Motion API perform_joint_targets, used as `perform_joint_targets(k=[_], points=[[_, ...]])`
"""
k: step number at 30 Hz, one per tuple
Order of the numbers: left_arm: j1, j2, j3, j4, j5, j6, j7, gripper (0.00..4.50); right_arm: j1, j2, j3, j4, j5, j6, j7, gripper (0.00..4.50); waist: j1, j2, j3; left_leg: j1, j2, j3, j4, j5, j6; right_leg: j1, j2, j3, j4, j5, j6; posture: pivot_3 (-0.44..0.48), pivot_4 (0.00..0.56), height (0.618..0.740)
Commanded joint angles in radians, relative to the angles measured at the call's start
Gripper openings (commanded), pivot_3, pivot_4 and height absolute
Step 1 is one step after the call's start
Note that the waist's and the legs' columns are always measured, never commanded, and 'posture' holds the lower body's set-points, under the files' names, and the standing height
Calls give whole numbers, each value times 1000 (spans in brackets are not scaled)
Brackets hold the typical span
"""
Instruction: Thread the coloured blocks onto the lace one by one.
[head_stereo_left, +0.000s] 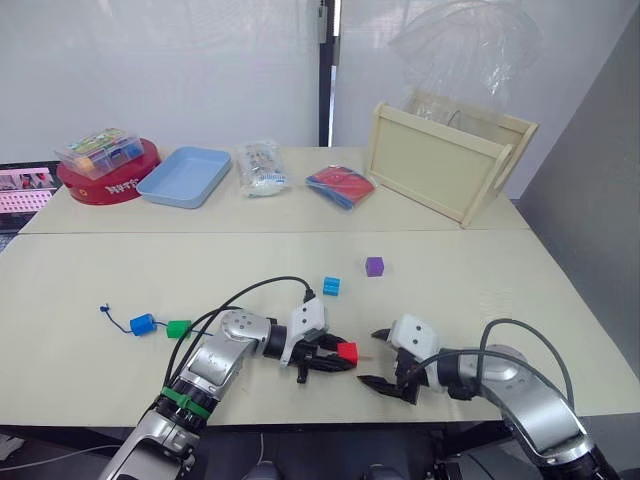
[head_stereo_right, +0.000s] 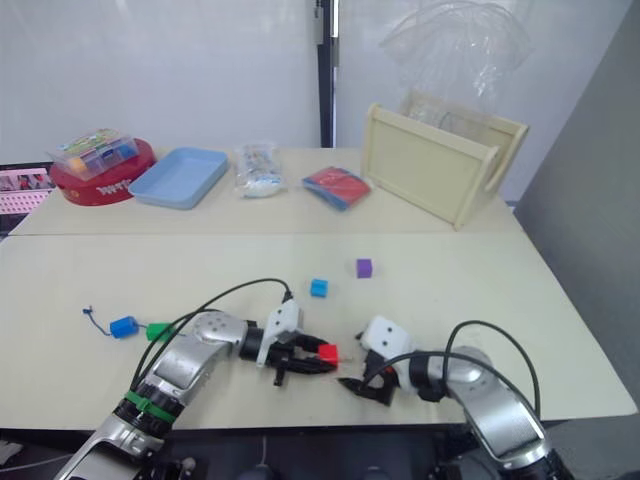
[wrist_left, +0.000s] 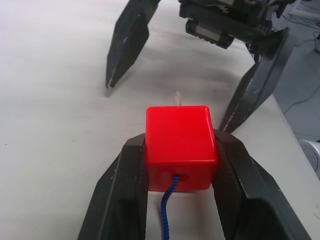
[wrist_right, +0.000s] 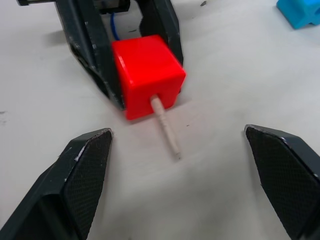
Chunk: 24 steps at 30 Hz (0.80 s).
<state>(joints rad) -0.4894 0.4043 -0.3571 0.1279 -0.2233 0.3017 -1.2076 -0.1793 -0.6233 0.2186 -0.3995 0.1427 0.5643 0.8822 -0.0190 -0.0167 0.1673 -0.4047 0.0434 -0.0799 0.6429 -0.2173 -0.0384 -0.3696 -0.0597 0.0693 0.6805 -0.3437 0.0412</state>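
Stretching wide across the front is the pale table (head_stereo_left: 120, 280), and low over its near edge the two grippers face each other. Left gripper (head_stereo_left: 335, 358) is clamped on the red block (wrist_left: 181, 145), fingers (wrist_left: 125, 185) pressing both sides. Right gripper (wrist_right: 182, 175) sits just beside it, jaws spread wide and holding nothing. The lace (wrist_left: 168, 210) runs dark blue into the block's near hole, and its pale stiff tip (wrist_right: 165, 125) pokes out the far face, lying between the right gripper's open fingers (wrist_right: 85, 165). Beyond the grippers sit the cyan block (head_stereo_left: 331, 286) and purple block (head_stereo_left: 374, 266). Off to the left gripper's outer side, the blue block (head_stereo_left: 142, 324) and green block (head_stereo_left: 179, 328) sit side by side.
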Motion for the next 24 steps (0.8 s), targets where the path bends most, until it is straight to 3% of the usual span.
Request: perform_joint_targets(k=[1,13,20,24], points=[[-6,9,2,-16,1,-22,-17,1190,-17,-18,3,29,5,-60,28,3927,1,0,0,0,0,0,0,0,0,0,0,0,0,0,0,0,150,740],[-6,17,10,-19,0,-19,-20,1190,-33,-48,3,81,11,-129,76,0,2,0,0,0,0,0,0,0,0,0,0,0,0,0,0,0,150,740],[-3,26,16,-26,-3,-16,-20,1190,-84,-62,37,99,11,-134,120,0,0,0,0,0,0,0,0,0,0,0,0,0,0,0,0,0,150,740],[14,77,57,-53,-21,-1,-29,1190,-130,-62,63,128,2,-150,146,0,-3,0,0,0,0,0,0,0,0,0,0,0,0,0,0,0,150,740]])
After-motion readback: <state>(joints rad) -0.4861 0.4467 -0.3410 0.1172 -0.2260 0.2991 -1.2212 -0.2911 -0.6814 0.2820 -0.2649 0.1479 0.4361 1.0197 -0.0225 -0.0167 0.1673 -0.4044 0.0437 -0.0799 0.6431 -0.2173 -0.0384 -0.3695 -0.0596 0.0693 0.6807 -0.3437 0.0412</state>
